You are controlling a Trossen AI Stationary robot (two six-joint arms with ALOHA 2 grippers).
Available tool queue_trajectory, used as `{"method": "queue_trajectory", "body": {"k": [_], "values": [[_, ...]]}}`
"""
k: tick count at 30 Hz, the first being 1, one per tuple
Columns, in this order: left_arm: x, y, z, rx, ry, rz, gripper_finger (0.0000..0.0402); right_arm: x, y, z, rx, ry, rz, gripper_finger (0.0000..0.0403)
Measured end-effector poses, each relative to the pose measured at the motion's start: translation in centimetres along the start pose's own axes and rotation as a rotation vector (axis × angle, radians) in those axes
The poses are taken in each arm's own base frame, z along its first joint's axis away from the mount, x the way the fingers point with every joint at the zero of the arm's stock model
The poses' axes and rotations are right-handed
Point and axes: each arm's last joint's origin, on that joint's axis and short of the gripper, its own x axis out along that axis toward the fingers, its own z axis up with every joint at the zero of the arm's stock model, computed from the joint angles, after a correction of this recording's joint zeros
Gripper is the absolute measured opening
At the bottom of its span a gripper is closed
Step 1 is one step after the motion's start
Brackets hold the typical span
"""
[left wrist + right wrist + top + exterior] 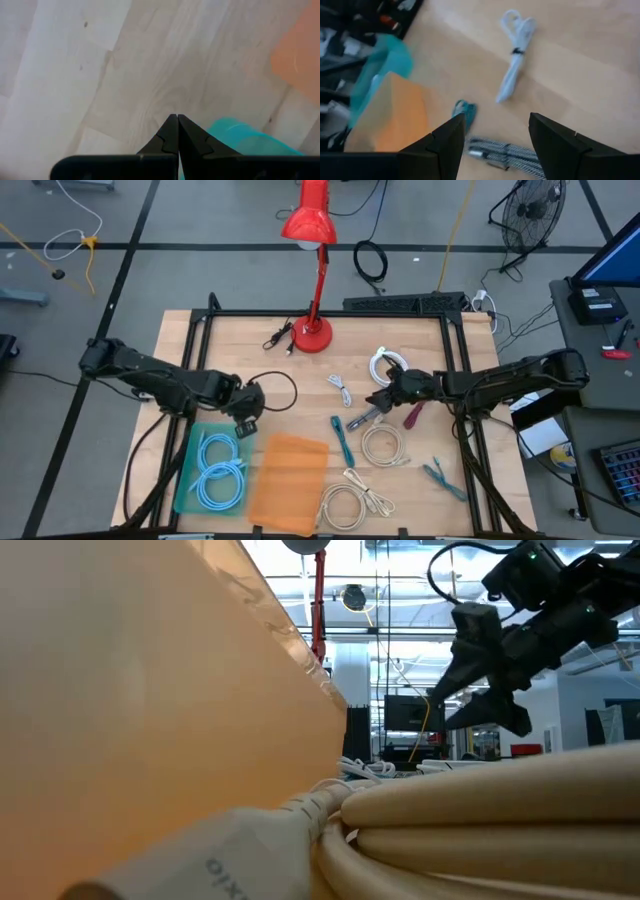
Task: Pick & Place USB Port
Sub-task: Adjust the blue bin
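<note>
A: From above?
B: Left tool (247, 423) clenched, empty, over the teal tray's (185, 480) far edge. Right tool (380, 401) half open above the striped cable (362, 418) mid-bench (230, 340).
A: Right wrist?
B: That cable (507, 152) lies between its fingers (451, 137), ungrasped.

Grey tiled floor (200, 220); floor fan (533, 210) far-right.

I see a pale wood table (400, 490), smooth, with a matt grain. Under my left gripper (177, 120) sits a translucent teal plastic tray (185, 480); beside it an orange one (290, 480). Below my right gripper (497, 132) lies a braided cable (512, 152).
</note>
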Motion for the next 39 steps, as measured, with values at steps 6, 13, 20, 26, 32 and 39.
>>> {"method": "queue_trajectory", "body": {"k": [6, 13, 20, 26, 32, 39], "values": [[0.5, -0.2, -0.1, 0.010, 0.038, -0.056, 0.0000, -0.1, 1.0, 0.2, -0.049, 0.002, 0.118, 0.0208], [2.0, -0.3, -1.8, -0.014, 0.104, -0.057, 0.0000, -0.2, 1.7, 0.1, -0.074, -0.019, 0.180, 0.0208], [2.0, -1.1, -2.4, -0.021, 0.125, -0.087, 0.0000, -0.2, 1.8, 0.1, -0.076, -0.003, 0.202, 0.0208], [1.8, -2.3, -3.4, -0.007, 0.154, -0.120, 0.0000, -0.2, 1.8, 0.1, -0.073, -0.003, 0.202, 0.0208], [1.7, -2.9, -3.9, -0.047, 0.154, -0.110, 0.0000, -0.2, 1.8, 0.1, -0.076, -0.003, 0.202, 0.0208], [1.5, -2.5, -3.5, -0.088, 0.063, -0.029, 0.0000, -0.2, 1.9, 0.2, -0.079, -0.010, 0.209, 0.0208]]}}
